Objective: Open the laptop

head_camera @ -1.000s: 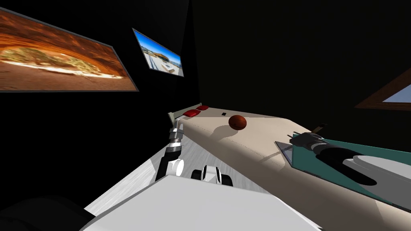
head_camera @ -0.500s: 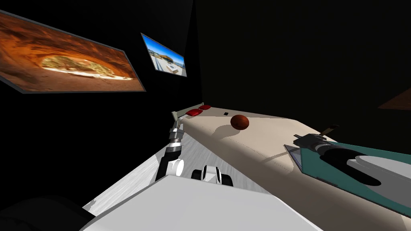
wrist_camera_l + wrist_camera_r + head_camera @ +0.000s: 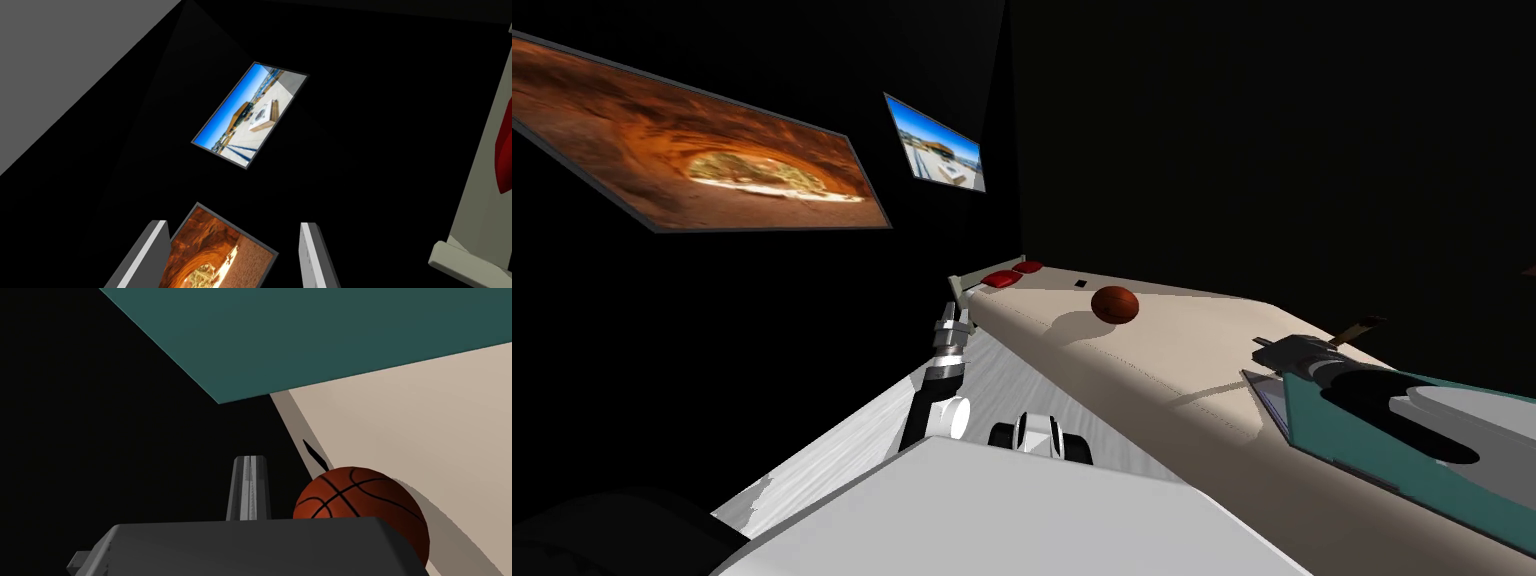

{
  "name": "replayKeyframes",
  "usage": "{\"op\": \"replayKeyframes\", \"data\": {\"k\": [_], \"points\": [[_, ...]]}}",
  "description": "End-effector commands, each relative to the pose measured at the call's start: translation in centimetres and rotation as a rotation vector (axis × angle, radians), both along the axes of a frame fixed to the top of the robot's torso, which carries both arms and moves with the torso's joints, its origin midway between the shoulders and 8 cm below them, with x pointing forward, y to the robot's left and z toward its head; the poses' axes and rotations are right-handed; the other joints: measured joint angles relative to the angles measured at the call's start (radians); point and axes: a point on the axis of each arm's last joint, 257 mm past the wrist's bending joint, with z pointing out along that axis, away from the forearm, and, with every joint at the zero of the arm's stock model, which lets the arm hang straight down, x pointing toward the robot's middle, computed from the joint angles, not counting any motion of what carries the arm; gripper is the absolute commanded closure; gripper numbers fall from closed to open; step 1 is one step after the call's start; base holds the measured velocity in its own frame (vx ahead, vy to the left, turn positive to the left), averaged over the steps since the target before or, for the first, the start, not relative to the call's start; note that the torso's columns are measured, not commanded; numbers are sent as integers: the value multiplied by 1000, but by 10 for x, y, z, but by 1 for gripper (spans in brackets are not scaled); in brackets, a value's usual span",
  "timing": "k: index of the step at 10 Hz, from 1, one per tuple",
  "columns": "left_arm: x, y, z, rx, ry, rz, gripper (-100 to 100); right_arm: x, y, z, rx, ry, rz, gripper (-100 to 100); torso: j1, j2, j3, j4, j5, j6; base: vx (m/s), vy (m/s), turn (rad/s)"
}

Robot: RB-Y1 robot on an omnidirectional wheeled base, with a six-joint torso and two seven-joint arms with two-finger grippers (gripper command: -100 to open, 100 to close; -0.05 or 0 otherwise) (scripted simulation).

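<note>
I am working the right arm over the beige top (image 3: 1172,350), where the laptop (image 3: 1342,440) is lying near my right side, well apart from the basketball (image 3: 1115,304) further along the same surface. Its teal lid (image 3: 310,333) looks to be tilting up off a thin grey base (image 3: 1269,392) that is showing at the near corner, so I am judging the opening as begun but not far along; how wide the hinge stands I cannot tell. The right gripper (image 3: 1264,346) is reaching past the lid's far corner, and in the right wrist view its fingers (image 3: 248,488) are pressing flat together with nothing showing between them. I am reading that as a deliberate choice: a closed pair of blades makes a stiff wedge for pushing or levering a thin panel, where an open pair would be catching on the edge. The forearm is lying along the lid's face, which I take to be keeping the panel from dropping back. The left gripper (image 3: 953,312) is hanging at the left edge of the beige top, near the red cushions (image 3: 1004,279), with its fingers (image 3: 310,250) standing well apart and holding nothing; parking it there is keeping it out of the lid's swing.
</note>
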Motion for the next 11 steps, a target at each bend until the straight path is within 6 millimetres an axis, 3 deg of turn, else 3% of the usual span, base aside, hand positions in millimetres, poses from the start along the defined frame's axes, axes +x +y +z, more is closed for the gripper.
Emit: {"op": "replayKeyframes", "data": {"k": [1, 2, 3, 6, 7, 9, 11], "points": [[0, 0, 0, 0, 0, 0, 0, -12, -24, -2, -9, 12, -51, 100, 0, -1, -1, 0, 0, -1, 6, 2, 9], [0, 0, 0, 0, 0, 0, 0, -5, -18, -13, 6, 46, -16, 100, 0, -1, -1, 0, 0, -1, -73, -5, 329], [0, 0, 0, 0, 0, 0, 0, -2, -25, -6, 9, 35, -27, 100, 0, 3, 1, 0, 0, -3, -93, -9, 240], [0, 0, 0, 0, 0, 0, 0, -20, -54, -8, 0, 45, -95, 100, -1, 0, 0, 0, 0, 0, -17, -2, -20], [0, 0, 0, 0, 0, 0, 0, -13, -43, -21, 13, 86, -57, 100, 0, -1, -1, 0, 0, -1, -62, -3, 333], [0, 0, 0, 0, 0, 0, 0, -8, -53, -7, 22, 63, -74, 100, 0, 3, 2, 1, 0, 0, -71, 0, 132], [0, 0, 0, 0, 0, 0, 0, -22, -69, -11, 19, 74, -115, 100, -1, 1, 0, 0, 0, 0, -6, 0, -42]]}}
